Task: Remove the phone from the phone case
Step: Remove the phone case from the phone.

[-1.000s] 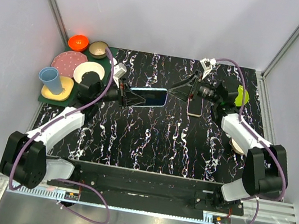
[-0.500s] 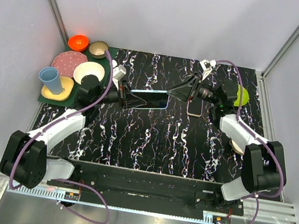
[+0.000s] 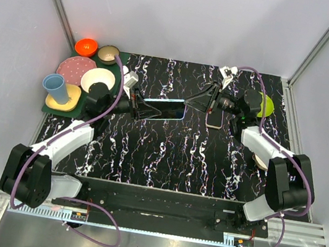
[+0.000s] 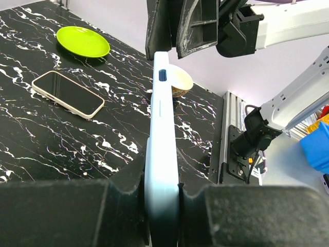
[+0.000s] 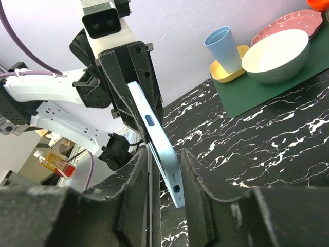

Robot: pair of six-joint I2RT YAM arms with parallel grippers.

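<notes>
A light blue phone in its case point(image 3: 164, 108) is held edge-up above the black marble table. My left gripper point(image 3: 145, 108) is shut on its left end; in the left wrist view the pale blue edge point(image 4: 162, 128) is pinched between my pads point(image 4: 162, 206). My right gripper point(image 3: 187, 104) is open and straddles the phone's right end. In the right wrist view the port end point(image 5: 172, 180) sits between the fingers point(image 5: 164, 170), with a gap on the left side. I cannot tell the case from the phone.
A second phone in a beige case point(image 3: 214, 117) lies flat under the right arm. A green plate point(image 3: 266, 105) and a small bowl point(image 3: 263, 161) are at the right. At the left sit a blue cup point(image 3: 55, 87), a white bowl point(image 3: 97, 79), a pink plate point(image 3: 76, 67) and an orange bowl point(image 3: 86, 45).
My right gripper has narrowed its opening around the phone's right end. The left gripper keeps its hold, nearly still.
</notes>
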